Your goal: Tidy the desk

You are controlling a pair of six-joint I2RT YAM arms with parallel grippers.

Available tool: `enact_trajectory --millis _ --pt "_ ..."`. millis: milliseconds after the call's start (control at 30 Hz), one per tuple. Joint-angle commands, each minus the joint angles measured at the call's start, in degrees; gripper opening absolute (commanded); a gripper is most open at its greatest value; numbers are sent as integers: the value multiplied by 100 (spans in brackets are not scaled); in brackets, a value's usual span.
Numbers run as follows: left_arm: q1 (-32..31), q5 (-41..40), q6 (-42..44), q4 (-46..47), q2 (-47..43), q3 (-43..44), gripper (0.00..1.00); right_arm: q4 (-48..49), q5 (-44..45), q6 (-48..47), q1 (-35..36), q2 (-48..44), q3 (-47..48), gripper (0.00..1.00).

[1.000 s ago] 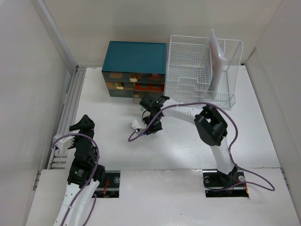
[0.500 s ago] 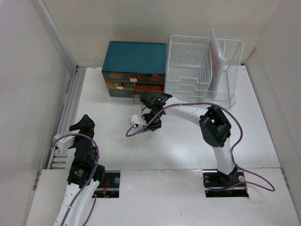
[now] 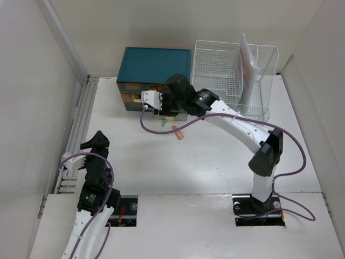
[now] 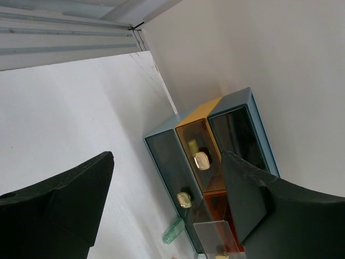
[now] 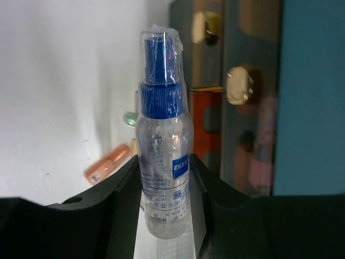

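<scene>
White panel walls close in a flat white rectangular worktop [image 3: 135, 162], which lies under both arms with a ribbed grey metal rail [image 3: 81, 118] along its left edge. At its far edge stands a boxy teal drawer cabinet [image 3: 156, 65] with smoky and amber translucent drawers and small brass-coloured knobs. Just right of the cabinet is a white wire basket [image 3: 215, 70] with a pale sheet [image 3: 249, 65] standing upright inside. The right gripper [image 5: 164, 175] is up against the cabinet's drawer front, its black fingers pinching the lower body of a clear plastic spray bottle with a blue cap [image 5: 161, 135]. The bottle is upright in the wrist view, glossy, and carries a small blue label. A purple cable [image 3: 156, 127] loops from that wrist down in front of the cabinet. On the worktop just before the cabinet lie a short orange tube [image 3: 178, 133] and, nearer the drawers, a pale green translucent piece [image 3: 164, 123], the two apart from each other. The left gripper [image 4: 167, 162] hangs well short of the cabinet, near the rail, with its matte black fingers spread wide and nothing between them. A second ago the right arm was bent low over the middle of the worktop, short of the cabinet. Now it is stretched out toward the drawers, and the orange tube and green piece show on ground that the arm covered then. The left arm has not moved, and the cabinet and basket stand where they were.
</scene>
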Motion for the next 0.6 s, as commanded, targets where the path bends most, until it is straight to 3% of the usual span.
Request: enact_trajectory --millis 0,167,267,333,433,467,500,567 --pt "-12 60 141 284 -6 -109 78 857 1153 465 -25 34 33 4" --pt "-12 438 676 644 -67 -109 79 988 1637 466 -201 516 393 4" --pt "-12 798 1151 960 -295 -241 87 982 1787 466 -350 763 594 4" --pt "-12 1096 1484 1101 -410 -293 98 928 1708 466 -420 965 727 6" --pt "-12 1343 1723 1304 -568 -347 100 796 1708 466 -491 1149 895 13" --pt "-12 1344 1723 1356 -569 -399 100 796 1708 466 -544 1228 947 17" --pt "-12 1344 1723 1357 -569 -399 100 796 1708 466 -544 1229 947 32" --pt "-12 1344 1723 1357 -569 -399 100 796 1708 466 -597 1229 947 50"
